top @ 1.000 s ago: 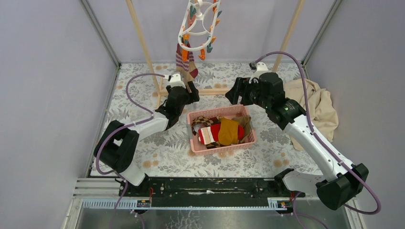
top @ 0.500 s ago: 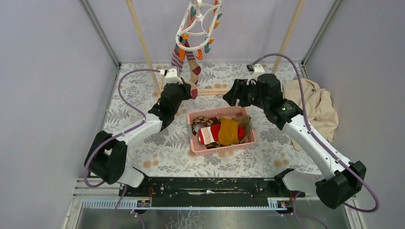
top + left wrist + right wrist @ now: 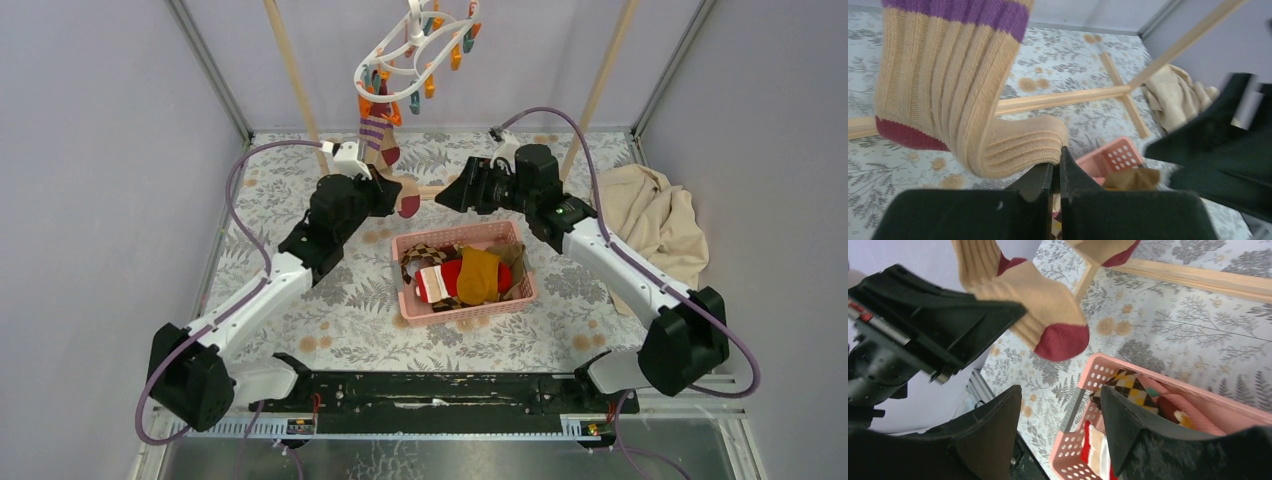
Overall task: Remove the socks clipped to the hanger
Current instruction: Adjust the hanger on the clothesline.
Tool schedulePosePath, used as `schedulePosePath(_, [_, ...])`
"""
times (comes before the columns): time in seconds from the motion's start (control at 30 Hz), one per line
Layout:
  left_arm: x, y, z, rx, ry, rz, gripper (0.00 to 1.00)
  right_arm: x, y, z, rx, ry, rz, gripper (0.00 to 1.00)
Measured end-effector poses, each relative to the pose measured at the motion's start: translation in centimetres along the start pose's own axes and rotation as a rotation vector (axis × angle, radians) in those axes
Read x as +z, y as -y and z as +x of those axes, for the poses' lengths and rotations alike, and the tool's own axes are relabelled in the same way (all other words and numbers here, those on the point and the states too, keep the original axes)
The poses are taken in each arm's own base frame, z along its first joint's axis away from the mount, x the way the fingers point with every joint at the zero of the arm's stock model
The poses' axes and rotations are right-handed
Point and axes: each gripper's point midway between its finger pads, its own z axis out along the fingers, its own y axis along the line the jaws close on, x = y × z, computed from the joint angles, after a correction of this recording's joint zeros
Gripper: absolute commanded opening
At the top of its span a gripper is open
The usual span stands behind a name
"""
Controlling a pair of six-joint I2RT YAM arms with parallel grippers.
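Note:
The white hanger (image 3: pixel 415 55) with coloured clips hangs tilted at the top of the top view. A ribbed tan sock (image 3: pixel 375 135) with purple stripes and a maroon toe still hangs from it. My left gripper (image 3: pixel 393 195) is shut on this sock's foot (image 3: pixel 1023 145), its jaws (image 3: pixel 1058 159) pressed together at the fabric's edge. The right wrist view shows the sock (image 3: pixel 1043 300) bent sideways, maroon toe pointing right. My right gripper (image 3: pixel 1060 392) is open and holds nothing, close to the right of the sock (image 3: pixel 447 192). A second maroon toe (image 3: pixel 1108 250) shows just above.
A pink basket (image 3: pixel 470 312) in the middle of the table holds several socks, red, mustard and argyle. A beige cloth (image 3: pixel 655 215) lies at the right. The wooden rack's posts (image 3: pixel 290 70) and base bar (image 3: pixel 1063 97) stand at the back.
My left gripper has shut on the sock and moved up and toward the front. The right arm reached in toward the sock. The hanger has swung and tilted.

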Motion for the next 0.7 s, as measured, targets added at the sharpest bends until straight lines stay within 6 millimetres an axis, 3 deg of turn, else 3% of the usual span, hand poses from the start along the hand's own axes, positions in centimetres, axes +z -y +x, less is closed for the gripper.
schedulePosePath(0.37, [-3.7, 3.7, -1.4, -0.073, -0.024, 0.162, 0.05, 3.6, -1.0, -0.2, 0.105, -0.027, -0.131, 0.68])
schedulePosePath(0.6, [-4.2, 4.7, -1.2, -0.130, -0.043, 0.209, 0.05, 4.9, -2.4, -0.4, 0.183, -0.041, -0.246, 0.59])
schedulePosePath(0.7, [-4.3, 4.7, -0.9, -0.153, -0.049, 0.216, 0.06, 4.9, -3.1, -0.5, 0.207, -0.050, -0.288, 0.45])
